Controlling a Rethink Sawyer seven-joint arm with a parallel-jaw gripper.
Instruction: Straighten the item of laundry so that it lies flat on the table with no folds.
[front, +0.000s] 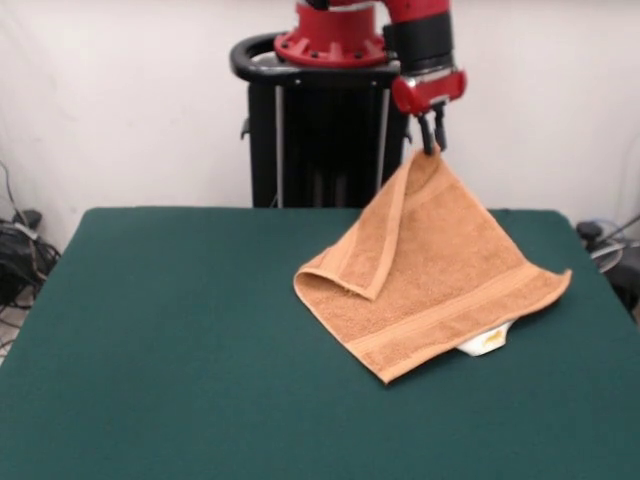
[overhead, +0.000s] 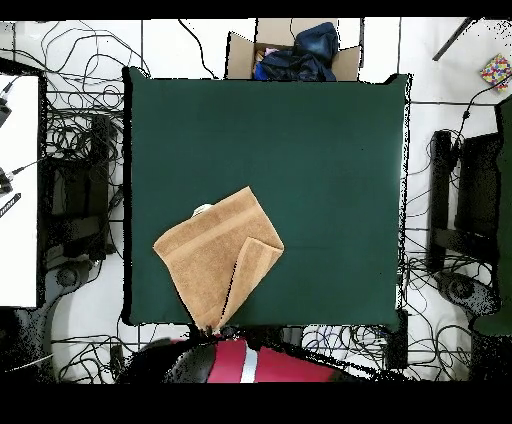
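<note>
The robot's fingers (front: 432, 143) are pinched together on one corner of the towel (front: 440, 275) and hold that corner up in the air, near the far edge of the green bench (front: 180, 340) by the robot. To do this step well, I think the arm should pull the corner out and away, slow and low, so the flap folded over on top opens up and does not flop back. The rest of the towel lies on the bench just below the fingers.
</note>
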